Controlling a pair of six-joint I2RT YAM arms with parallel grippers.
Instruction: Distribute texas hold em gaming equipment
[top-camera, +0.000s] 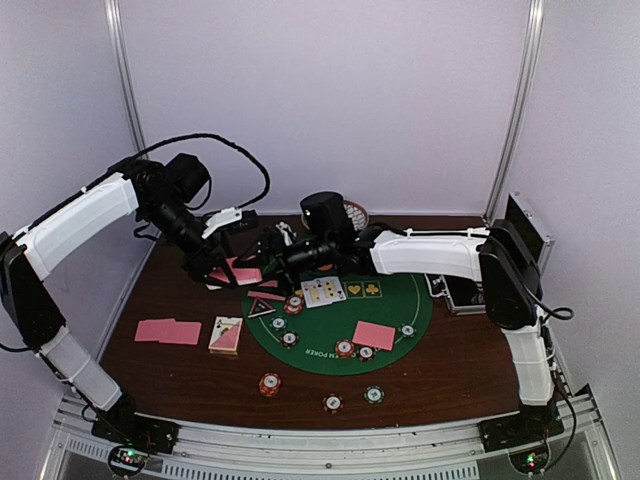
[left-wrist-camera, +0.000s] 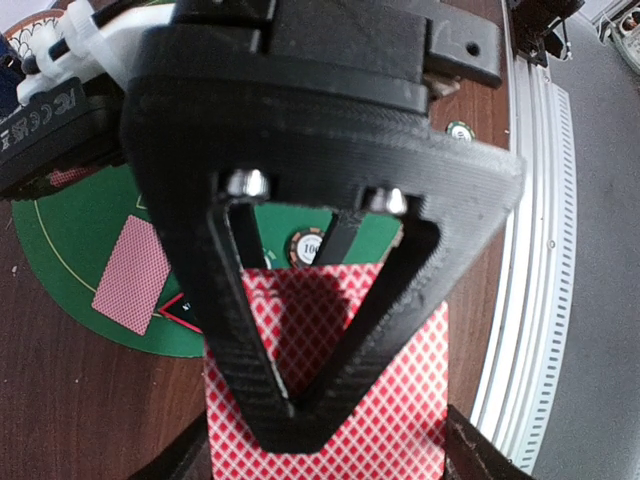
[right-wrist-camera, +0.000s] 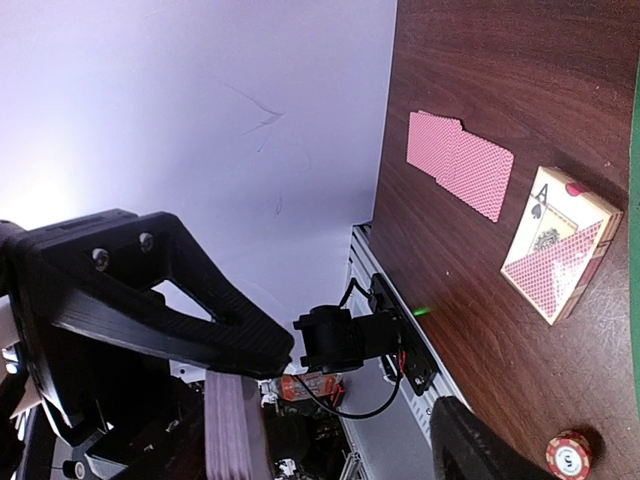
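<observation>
Pink-backed playing cards (left-wrist-camera: 400, 430) sit clamped in the left claw (left-wrist-camera: 290, 425), held above the bench (top-camera: 450, 380). Right claw (top-camera: 272, 252) stands apart beside them (dealing step, we judge); next we need one card pinched off.

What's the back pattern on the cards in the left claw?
Red-and-white diamond lattice on the cards; the left wrist view shows it best.

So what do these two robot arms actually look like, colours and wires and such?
Both the left arm and the right arm have white shells over their long segments, with black joints between. A black cable loops off the left arm's wrist. The left gripper and right gripper are black ridged plastic, their fingers shaped as open triangles fastened with silver screws.
</observation>
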